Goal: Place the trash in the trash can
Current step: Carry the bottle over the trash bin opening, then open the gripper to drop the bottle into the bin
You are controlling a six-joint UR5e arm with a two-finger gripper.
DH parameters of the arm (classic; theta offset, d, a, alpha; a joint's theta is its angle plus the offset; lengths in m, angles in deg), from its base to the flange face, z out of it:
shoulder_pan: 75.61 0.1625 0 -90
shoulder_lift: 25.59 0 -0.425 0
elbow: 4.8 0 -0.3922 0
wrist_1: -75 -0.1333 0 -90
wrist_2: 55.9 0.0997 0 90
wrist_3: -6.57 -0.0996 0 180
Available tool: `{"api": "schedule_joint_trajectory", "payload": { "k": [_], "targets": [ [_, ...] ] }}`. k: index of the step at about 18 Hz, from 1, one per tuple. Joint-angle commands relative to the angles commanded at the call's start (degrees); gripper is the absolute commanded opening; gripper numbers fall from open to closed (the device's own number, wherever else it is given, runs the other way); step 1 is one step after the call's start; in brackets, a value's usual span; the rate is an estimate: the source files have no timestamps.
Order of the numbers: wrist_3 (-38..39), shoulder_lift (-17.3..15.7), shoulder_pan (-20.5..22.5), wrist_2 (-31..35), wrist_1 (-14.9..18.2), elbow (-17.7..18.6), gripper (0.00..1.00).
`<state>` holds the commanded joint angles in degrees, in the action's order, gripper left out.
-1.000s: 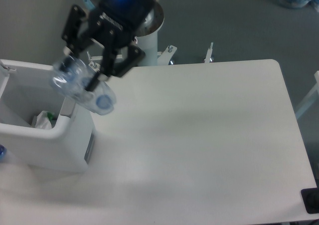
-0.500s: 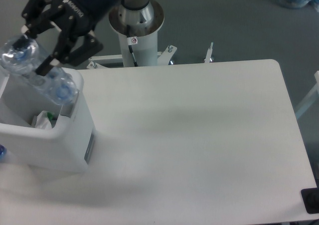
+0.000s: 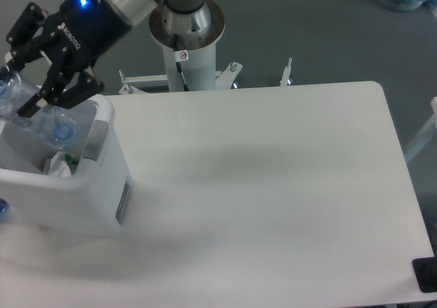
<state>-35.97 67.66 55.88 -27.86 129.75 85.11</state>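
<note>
Clear plastic, creased and flattened, makes up the bottle point(image 3: 37, 113), which carries a bluish round patch on the part nearest the bin's inside. It hangs over the open top of the trash can point(image 3: 102, 185), tilted, with its upper end reaching past the bin's left edge toward the frame border and its lower end dipping just inside the rim. The gripper point(image 3: 27, 93) is clamped on the bottle, one black finger on each side of it, and the black wrist above shows a small blue light.

The trash can is a white boxy bin with rounded corners and a thick rim, standing at the left end of the table point(image 3: 273, 185); a grey panel sits low on its right wall. Down inside the bin, near its right wall, lies the wrapper point(image 3: 60, 166), crumpled, white and partly see-through, with a bit of green showing beside it. The bottle's lower end is above the wrapper; whether the two touch cannot be told.

Behind the table, beyond the bin's far right corner, stands the arm's round metal base point(image 3: 188, 24) on its white post.
</note>
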Motion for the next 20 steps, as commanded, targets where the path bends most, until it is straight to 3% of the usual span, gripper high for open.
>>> {"api": "schedule_joint_trajectory", "payload": {
  "k": [4, 7, 10, 14, 20],
  "targets": [
    [-0.26, 0.17, -0.53, 0.00, -0.09, 0.44, 0.67],
    [-2.19, -0.09, -0.53, 0.00, -0.09, 1.76, 0.88],
    [-2.20, -0.70, -0.53, 0.00, 0.00, 2.55, 0.98],
    [-2.11, -1.05, 0.34, 0.00, 0.09, 2.64, 0.99],
    [-2.11, -1.93, 11.05, 0.00, 0.09, 1.24, 1.00]
  ]
}}
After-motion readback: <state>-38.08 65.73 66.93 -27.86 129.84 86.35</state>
